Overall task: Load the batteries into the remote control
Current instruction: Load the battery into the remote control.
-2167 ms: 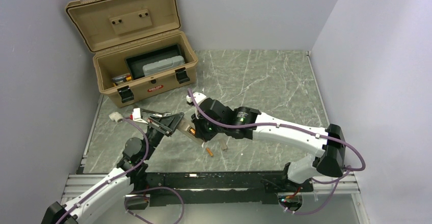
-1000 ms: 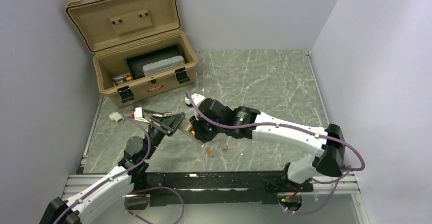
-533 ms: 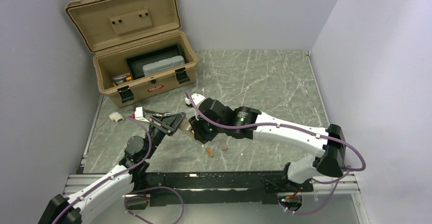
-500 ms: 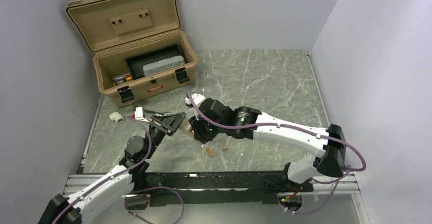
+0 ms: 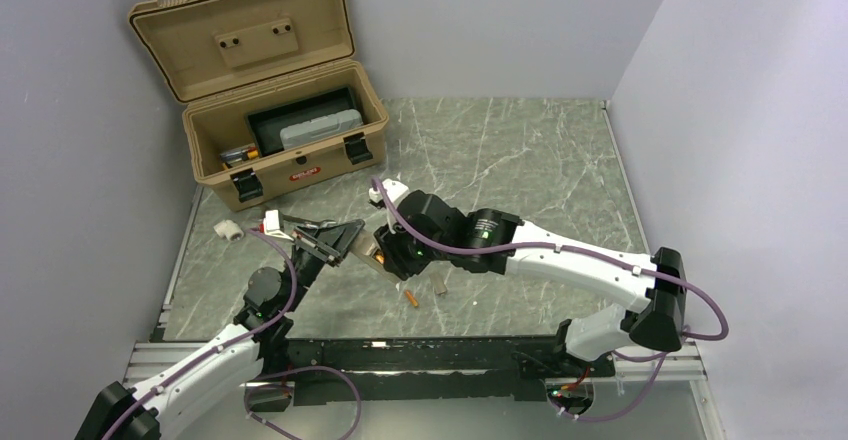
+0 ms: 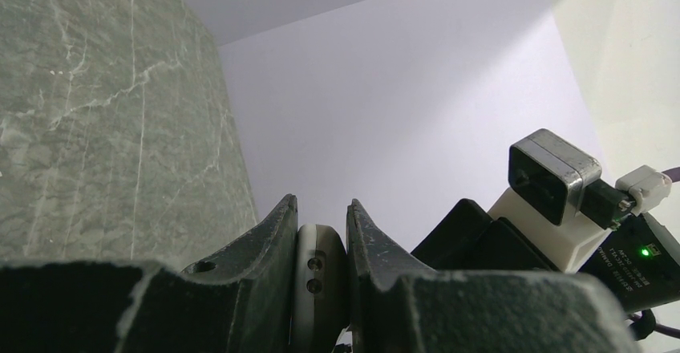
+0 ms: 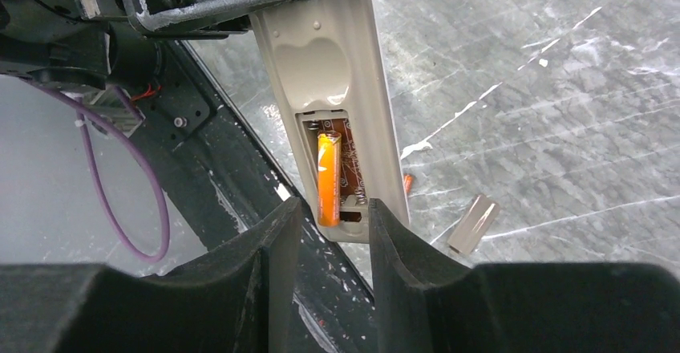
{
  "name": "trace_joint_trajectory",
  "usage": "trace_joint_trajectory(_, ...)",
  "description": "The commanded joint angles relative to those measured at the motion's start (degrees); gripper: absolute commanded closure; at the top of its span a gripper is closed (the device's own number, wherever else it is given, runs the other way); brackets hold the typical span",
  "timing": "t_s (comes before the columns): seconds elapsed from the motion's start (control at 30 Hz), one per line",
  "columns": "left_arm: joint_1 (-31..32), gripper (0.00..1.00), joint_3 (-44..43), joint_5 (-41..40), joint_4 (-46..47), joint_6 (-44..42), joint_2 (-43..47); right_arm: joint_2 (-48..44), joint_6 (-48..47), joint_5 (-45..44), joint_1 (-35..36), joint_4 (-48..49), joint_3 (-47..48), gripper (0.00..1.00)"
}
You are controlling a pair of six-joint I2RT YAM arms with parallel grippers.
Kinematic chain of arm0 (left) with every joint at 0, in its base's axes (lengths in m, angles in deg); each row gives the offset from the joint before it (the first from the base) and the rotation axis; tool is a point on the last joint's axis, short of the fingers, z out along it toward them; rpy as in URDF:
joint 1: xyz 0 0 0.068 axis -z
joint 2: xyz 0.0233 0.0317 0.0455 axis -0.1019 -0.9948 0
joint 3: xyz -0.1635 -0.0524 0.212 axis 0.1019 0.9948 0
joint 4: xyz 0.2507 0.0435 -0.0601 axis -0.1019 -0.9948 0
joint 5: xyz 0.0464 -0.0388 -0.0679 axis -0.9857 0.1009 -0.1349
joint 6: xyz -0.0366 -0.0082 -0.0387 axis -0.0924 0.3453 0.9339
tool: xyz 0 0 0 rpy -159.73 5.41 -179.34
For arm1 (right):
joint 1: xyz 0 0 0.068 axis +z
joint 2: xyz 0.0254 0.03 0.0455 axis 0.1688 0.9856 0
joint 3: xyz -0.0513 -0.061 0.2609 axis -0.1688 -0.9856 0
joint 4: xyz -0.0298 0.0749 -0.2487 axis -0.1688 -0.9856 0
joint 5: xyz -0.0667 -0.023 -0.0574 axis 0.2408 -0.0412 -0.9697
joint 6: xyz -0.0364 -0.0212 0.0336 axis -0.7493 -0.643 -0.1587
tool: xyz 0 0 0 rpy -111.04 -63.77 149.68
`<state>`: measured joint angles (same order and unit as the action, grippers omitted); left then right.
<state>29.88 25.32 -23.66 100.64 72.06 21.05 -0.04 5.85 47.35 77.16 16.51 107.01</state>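
- We see the remote control back-up, its recess open and facing the right gripper.
- One partly seated battery lies in the recess lane just beyond the right fingertips. The lane beside it is bare, showing board and spring.
- We judge the first cell to be not fully in, so the step in hand is still seating it.
- To do it well, we press the cell's lower end down into the lane so neither finger snags the recess rim. We also check that the cell lies flat with its lower end against the contact.
- The loose battery lies on the table near the right wrist, on the base side. We should grip it across its middle, with its axis matched to the bare lane.
- The cover lies just beside it and is best left undisturbed.
- Right gripper: fingers parted, nothing between them, tips flanking the remote's near end. We cannot tell whether they touch it.
- Left gripper: clenched on the remote's far end, holding it off the table.
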Motion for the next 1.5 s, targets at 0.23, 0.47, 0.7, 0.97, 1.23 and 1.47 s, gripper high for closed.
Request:
trace_joint_trajectory(0.23, 0.18, 1.0, 7.1, 3.55, 2.37, 2.58, 0.59, -10.8, -12.77, 5.67, 0.04, 4.79, -1.6, 0.59)
trace_joint_trajectory(0.47, 0.14, 1.0, 4.16, 9.91, -1.98, 3.97, 1.52, -19.4, -24.02, 16.01, -0.04, 13.66, -10.5, 0.59)
trace_joint_trajectory(0.7, 0.2, 1.0, 2.12, 14.57, -2.35, 4.92, 0.64, -26.48, -31.43, 27.15, -0.08, 23.54, -20.99, 0.51)
trace_joint_trajectory(0.97, 0.22, 1.0, 2.4, 18.03, 4.54, 5.58, -3.03, -26.32, -32.54, 34.14, -0.12, 24.75, -22.4, 0.49)
trace_joint_trajectory(1.23, 0.22, 1.0, 1.64, 21.11, 11.03, 5.26, -6.32, -23.19, -35.45, 38.37, -0.09, 23.37, -21.69, 0.49)
trace_joint_trajectory(1.47, 0.22, 1.0, 0.95, 21.54, 9.36, 4.82, -4.84, -24.95, -36.92, 37.17, 0.01, 29.06, -27.45, 0.5)
